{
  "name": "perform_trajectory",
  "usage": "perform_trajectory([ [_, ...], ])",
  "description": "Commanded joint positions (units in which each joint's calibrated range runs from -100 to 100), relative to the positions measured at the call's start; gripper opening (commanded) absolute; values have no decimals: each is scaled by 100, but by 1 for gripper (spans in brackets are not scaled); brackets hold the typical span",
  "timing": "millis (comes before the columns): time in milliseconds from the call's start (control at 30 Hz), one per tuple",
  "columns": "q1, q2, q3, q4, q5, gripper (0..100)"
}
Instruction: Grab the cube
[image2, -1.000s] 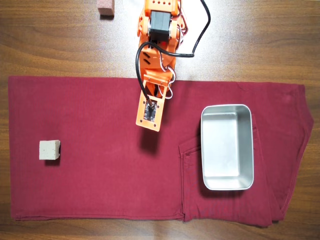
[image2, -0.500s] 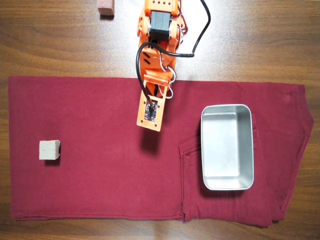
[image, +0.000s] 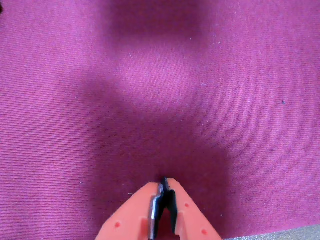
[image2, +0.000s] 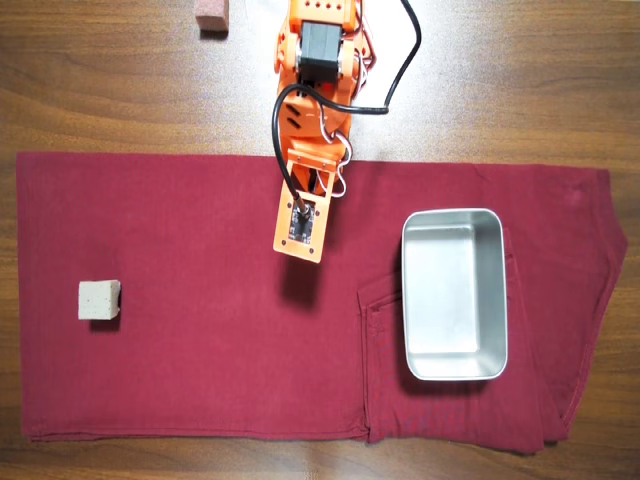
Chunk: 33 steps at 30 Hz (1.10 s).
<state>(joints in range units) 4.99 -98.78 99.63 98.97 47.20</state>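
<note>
The cube (image2: 100, 300) is small and pale grey-beige. It lies on the dark red cloth (image2: 200, 380) near its left edge in the overhead view, and it is out of the wrist view. My orange arm (image2: 305, 130) reaches in from the top middle, with its wrist plate (image2: 300, 228) over the cloth, well to the right of the cube. The wrist view shows my gripper (image: 164, 184) shut and empty, over bare cloth (image: 160, 90).
A rectangular metal tray (image2: 452, 290) stands empty on the right part of the cloth. A reddish-brown block (image2: 212, 15) sits on the wooden table (image2: 100, 90) at the top edge, left of the arm's base.
</note>
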Motion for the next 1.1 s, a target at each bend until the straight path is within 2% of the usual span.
perform_trajectory([
  [0,-19,38,37,103,15,1],
  [367,68,180,37,76,39,0],
  [433,240,908,-136,-524,78,1],
  [500,682,2284,-1119,-1400,78,5],
  [600,1450,4503,-3541,-1649,220,17],
  [800,3273,8436,-8457,-1261,-63,24],
  [933,4454,10043,-10095,-1095,122,27],
  [1000,4837,10913,-11215,-699,93,30],
  [1067,5125,11490,-11907,-791,83,33],
])
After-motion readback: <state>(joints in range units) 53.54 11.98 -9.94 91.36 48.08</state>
